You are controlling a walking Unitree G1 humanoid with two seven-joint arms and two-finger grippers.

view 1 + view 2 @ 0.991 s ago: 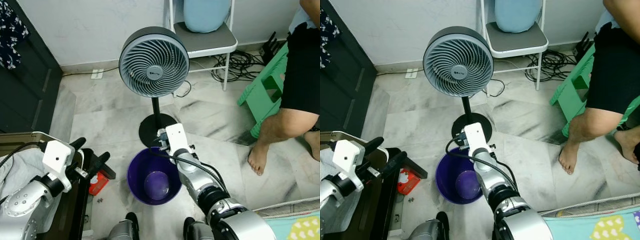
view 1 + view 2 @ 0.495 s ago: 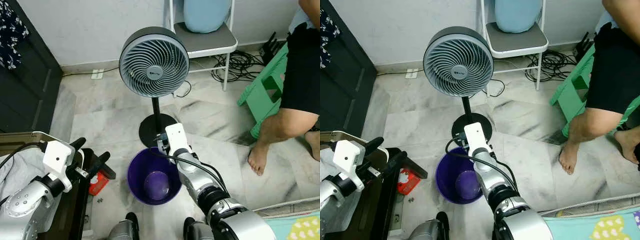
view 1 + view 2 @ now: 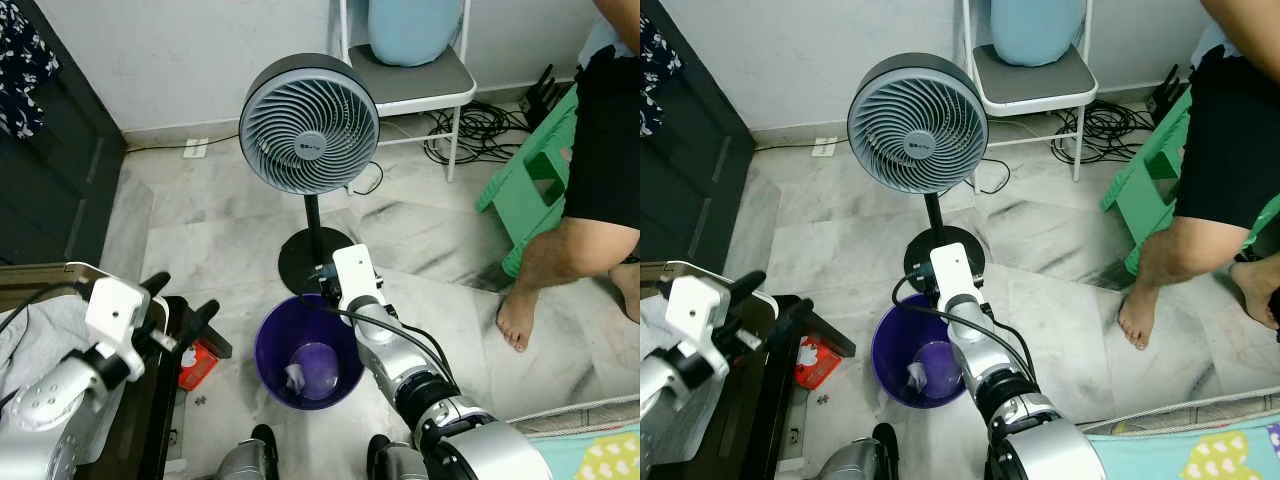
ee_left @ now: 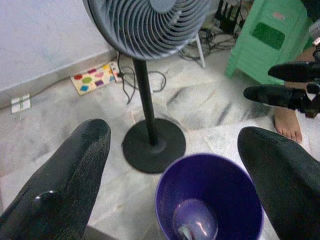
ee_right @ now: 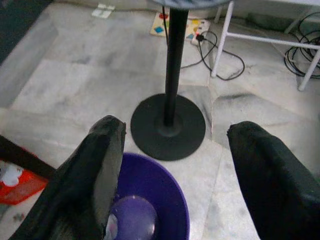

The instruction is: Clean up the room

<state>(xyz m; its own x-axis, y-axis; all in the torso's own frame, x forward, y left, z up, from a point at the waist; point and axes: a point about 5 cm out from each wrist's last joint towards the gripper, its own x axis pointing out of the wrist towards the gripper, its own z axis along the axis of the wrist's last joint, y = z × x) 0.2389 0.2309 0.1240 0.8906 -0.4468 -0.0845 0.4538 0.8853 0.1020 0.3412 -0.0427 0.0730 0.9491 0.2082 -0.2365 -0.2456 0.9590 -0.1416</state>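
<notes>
Marble floor (image 3: 220, 215) under purple bin (image 3: 275, 345), fan base (image 3: 300, 262), green stool (image 3: 528, 190).

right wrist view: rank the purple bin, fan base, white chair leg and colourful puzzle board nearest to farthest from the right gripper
From the right gripper:
1. Purple bin, directly below the fingers.
2. Fan base, just beyond the bin.
3. White chair leg, farther back, to one side.
4. Colourful puzzle board, by the wall, about level with the chair leg.
</notes>
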